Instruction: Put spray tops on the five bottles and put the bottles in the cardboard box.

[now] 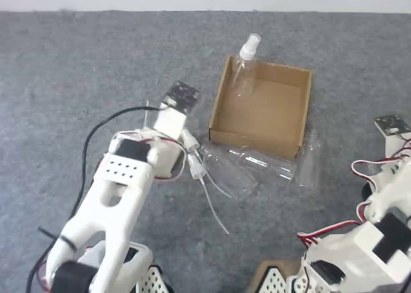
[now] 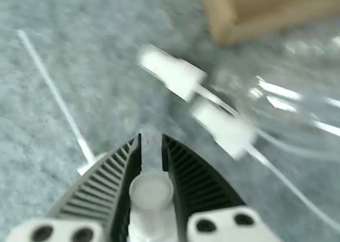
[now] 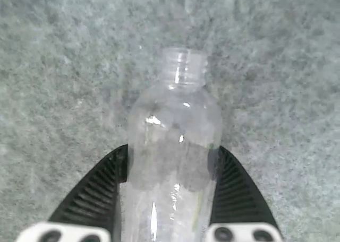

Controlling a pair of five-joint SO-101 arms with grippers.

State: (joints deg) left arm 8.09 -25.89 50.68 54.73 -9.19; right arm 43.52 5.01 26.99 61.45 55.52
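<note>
The cardboard box (image 1: 260, 106) sits mid-desk (image 1: 64, 62), with a capped bottle (image 1: 244, 68) leaning in its far left corner. Three uncapped bottles (image 1: 263, 162) lie side by side just before its near wall. Two loose tops (image 2: 172, 75) lie beside the leftmost one, to the right of the left gripper (image 2: 151, 141), which grips a spray top (image 2: 151, 191). The right gripper (image 3: 172, 154), well right of the box, clasps a fifth bottle (image 3: 172, 136).
</note>
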